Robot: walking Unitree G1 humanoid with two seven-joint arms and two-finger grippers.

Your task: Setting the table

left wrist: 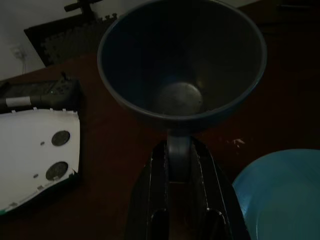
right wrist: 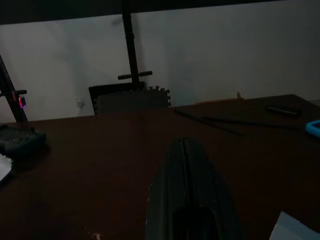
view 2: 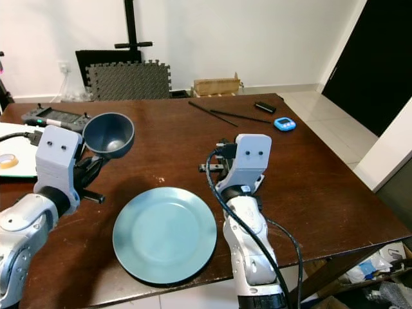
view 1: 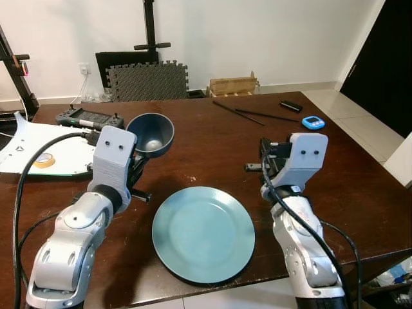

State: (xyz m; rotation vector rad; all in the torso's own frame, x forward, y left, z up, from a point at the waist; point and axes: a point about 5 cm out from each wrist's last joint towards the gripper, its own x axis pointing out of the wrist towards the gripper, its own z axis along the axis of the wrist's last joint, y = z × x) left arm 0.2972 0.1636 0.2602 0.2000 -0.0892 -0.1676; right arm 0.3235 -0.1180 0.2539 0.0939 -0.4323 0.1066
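Observation:
A dark blue bowl point(view 1: 152, 134) hangs tilted above the brown table point(view 1: 212, 141), with my left gripper point(left wrist: 178, 150) shut on the stem-like part under it. A light blue plate point(view 1: 203, 233) lies flat near the table's front edge, to the right of and below the bowl. My right gripper point(right wrist: 186, 150) is shut with nothing in it, held over the table to the right of the plate. A pair of black chopsticks point(view 1: 248, 114) lies at the far side of the table.
A white board point(view 1: 38, 148) with a tape roll point(view 1: 44, 160) and a black controller point(view 1: 89, 118) sit at the far left. A blue timer point(view 1: 313, 121) and a small black device point(view 1: 290, 105) lie at the far right. Foam mats and a cardboard box stand against the wall.

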